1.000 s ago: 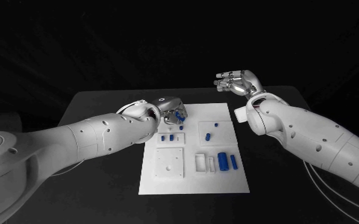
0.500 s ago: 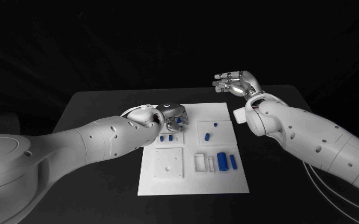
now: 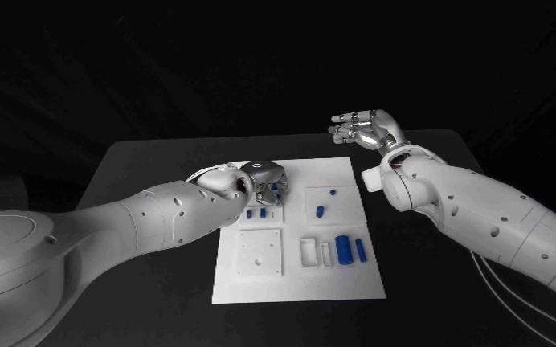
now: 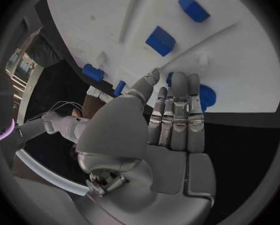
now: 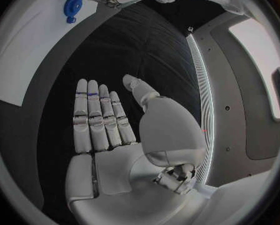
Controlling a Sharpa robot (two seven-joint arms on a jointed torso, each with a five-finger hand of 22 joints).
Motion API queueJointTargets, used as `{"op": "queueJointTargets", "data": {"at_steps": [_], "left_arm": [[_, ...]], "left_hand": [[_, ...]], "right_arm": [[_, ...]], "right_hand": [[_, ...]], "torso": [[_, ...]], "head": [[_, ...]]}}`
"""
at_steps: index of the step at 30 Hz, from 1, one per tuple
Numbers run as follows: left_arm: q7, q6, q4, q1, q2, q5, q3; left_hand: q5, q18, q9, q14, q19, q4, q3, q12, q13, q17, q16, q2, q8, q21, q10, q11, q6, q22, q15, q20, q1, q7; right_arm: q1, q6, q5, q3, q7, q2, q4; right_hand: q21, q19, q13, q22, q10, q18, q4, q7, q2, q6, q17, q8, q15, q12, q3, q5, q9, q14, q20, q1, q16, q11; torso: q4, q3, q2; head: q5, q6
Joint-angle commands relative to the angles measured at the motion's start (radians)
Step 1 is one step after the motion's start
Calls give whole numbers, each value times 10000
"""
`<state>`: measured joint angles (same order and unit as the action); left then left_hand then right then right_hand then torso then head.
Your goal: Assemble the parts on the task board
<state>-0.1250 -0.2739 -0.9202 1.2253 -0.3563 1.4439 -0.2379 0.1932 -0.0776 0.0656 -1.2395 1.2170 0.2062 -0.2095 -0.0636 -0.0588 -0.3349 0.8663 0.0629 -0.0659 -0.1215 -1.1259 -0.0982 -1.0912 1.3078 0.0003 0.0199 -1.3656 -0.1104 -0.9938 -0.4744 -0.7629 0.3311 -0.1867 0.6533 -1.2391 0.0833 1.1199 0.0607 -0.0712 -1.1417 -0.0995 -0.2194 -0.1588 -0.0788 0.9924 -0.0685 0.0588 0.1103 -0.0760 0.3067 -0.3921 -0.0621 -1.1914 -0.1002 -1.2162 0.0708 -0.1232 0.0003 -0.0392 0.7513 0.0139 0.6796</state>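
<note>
1. My left robot hand (image 3: pixel 269 177) is hovering over the far-left part of the board (image 3: pixel 348 279), palm toward it.
2. In the left wrist view its fingers (image 4: pixel 175 116) are lying straight and side by side; a round blue part (image 4: pixel 206 96) is showing just beyond the fingertips. I cannot tell whether the fingers are touching or holding it.
3. My right robot hand (image 3: pixel 364 129) is hanging raised beyond the board's far-right corner, well apart from the parts, holding nothing, fingers extended and thumb apart in the right wrist view (image 5: pixel 112 122).
4. The board is lying in the middle of the black surface (image 3: pixel 151 162).
5. Blue parts are sitting on the board: two small blocks (image 3: pixel 257 214) near my left robot hand, two cylinders (image 3: pixel 351 250) on the near right.
</note>
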Motion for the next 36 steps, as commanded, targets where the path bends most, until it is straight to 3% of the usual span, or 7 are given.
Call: {"op": "queueJointTargets", "data": {"at_steps": [1, 16, 25, 36], "left_arm": [[128, 0, 95, -32, 60, 134, -4], [292, 247, 282, -84, 81, 138, -2], [347, 262, 323, -86, 42, 137, -2], [300, 430, 332, -99, 89, 133, -1]], "left_hand": [[66, -196, -6, 21, -4, 2, -105, 44, 10, 34, 31, 16, 35, -102, 100, -9, 18, 236, -29, 25, -127, -20], [85, -235, -5, -2, -2, -47, -546, 46, 11, -249, 1101, -40, 35, -1032, -352, 117, -120, 258, -103, 102, -13, -55], [141, -288, -3, 57, -314, -111, -828, 42, 10, -109, 1313, -49, 31, -1727, -406, 119, -206, 234, -93, 92, 6, -70], [66, -260, 8, -19, -276, -254, -817, 40, 8, -181, 1613, -159, 20, -1927, -766, 244, -529, 225, -155, 134, 47, 26]], "right_arm": [[-9, 160, -39, 3, -72, -18, -24], [-11, 161, -39, 3, -76, -33, -8], [-11, 162, -39, 3, -82, -43, 10], [-11, 164, -39, 3, -87, -59, 19]], "right_hand": [[-39, -54, -15, 10, 54, -70, -39, 0, 0, -13, 11, 22, 5, 32, 1, -59, 9, 86, -14, 111, -35, -15], [-40, -54, -15, 10, 61, -72, -35, 0, 6, 3, 11, 25, 6, 34, 0, -61, 8, 88, -16, 114, -35, -17], [-40, -54, -15, 10, 61, -72, -35, 0, 6, 3, 11, 25, 6, 34, 0, -61, 8, 88, -16, 114, -35, -17], [-45, -57, -15, 11, 60, -74, -24, 1, 14, -4, 12, 23, 9, 31, -4, -60, 9, 94, -20, 128, -37, -17]], "torso": [[-14, -14, 21], [-4, -9, 3], [-8, -4, 5], [-13, -6, 12]], "head": [[18, 21], [-27, 96], [-31, 88], [-23, 92]]}}
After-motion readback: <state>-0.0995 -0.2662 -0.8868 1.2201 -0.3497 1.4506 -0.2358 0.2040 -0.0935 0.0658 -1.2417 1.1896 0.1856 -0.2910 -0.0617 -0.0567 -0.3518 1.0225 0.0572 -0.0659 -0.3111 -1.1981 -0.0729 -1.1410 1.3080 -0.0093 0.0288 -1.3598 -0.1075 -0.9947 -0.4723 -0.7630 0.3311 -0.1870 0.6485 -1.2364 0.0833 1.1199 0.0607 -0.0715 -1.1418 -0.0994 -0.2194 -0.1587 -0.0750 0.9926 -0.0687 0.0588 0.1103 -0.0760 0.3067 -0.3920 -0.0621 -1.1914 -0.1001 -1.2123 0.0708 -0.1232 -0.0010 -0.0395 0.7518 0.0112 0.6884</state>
